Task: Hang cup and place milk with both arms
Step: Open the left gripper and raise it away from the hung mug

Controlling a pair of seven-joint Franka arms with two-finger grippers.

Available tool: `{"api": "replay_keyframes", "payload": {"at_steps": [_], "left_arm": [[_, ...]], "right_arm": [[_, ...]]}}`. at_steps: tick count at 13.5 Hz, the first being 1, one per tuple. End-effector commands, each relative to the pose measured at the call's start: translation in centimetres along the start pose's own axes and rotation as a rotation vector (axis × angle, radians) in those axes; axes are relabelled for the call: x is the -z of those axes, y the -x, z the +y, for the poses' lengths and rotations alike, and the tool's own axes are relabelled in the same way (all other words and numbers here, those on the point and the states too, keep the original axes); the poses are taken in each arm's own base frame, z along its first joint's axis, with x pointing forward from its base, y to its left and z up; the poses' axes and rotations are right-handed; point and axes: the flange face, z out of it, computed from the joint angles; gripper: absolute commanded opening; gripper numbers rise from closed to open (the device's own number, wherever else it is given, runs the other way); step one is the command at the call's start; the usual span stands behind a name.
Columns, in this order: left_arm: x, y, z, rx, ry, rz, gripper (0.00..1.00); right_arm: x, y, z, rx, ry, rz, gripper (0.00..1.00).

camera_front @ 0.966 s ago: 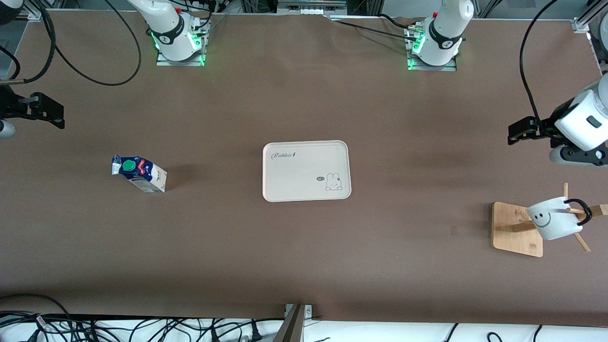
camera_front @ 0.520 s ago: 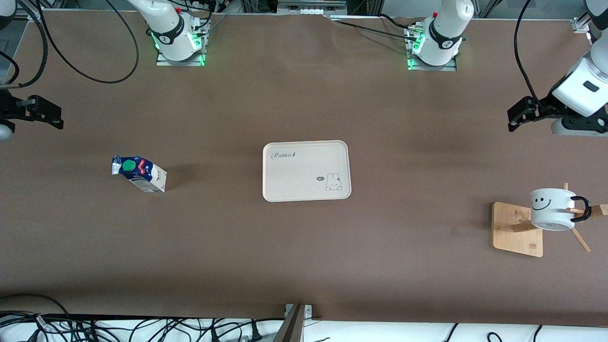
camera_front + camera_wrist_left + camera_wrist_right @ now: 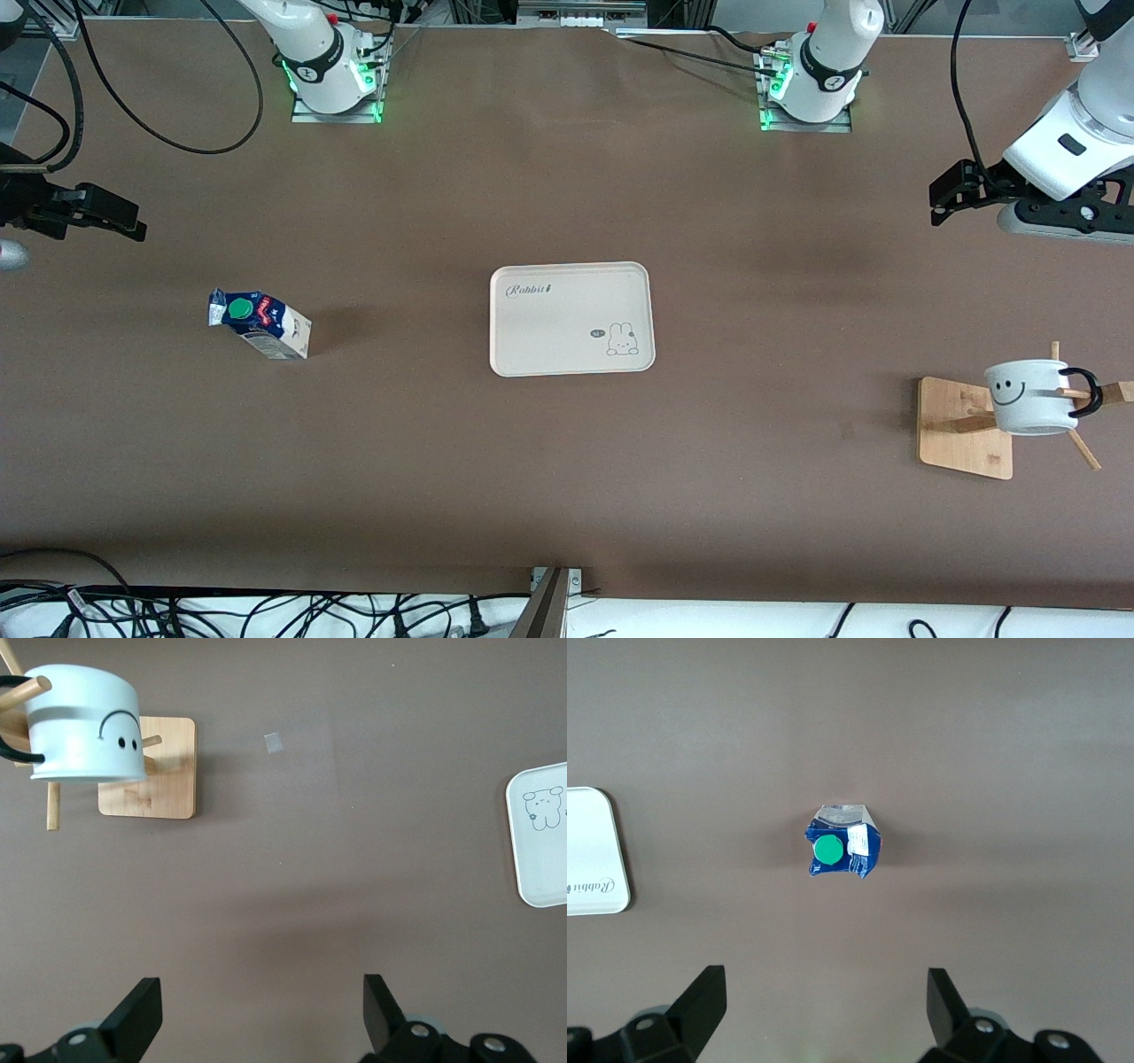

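Nearest the front camera, the cup (image 3: 1029, 397) hangs by its black handle on a peg of the wooden rack (image 3: 964, 428) at the left arm's end of the worktop (image 3: 567, 478). Farther off, the milk (image 3: 260, 323) stands toward the right arm's end, well apart from the tray (image 3: 571, 319) at the middle. Farthest, the left tool (image 3: 948, 193) and the right tool (image 3: 106, 220) both hang wide and empty over bare worktop at the ends.
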Motion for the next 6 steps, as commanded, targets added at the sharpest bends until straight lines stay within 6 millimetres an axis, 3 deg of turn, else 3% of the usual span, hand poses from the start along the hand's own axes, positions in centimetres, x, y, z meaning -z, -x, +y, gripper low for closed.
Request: {"api": "replay_keyframes", "payload": {"at_steps": [1,6], "left_arm": [[0.6,-0.22,-0.05,-0.023,-0.001,-0.001,1.0],[0.57,-0.31,-0.1,-0.01,0.011,0.0,1.0]], "right_arm": [[-0.22,0.38,-0.21,-0.005,-0.013,-0.011,1.0],[-0.43,0.33,-0.16,-0.001,-0.008,-0.019,1.0]]}}
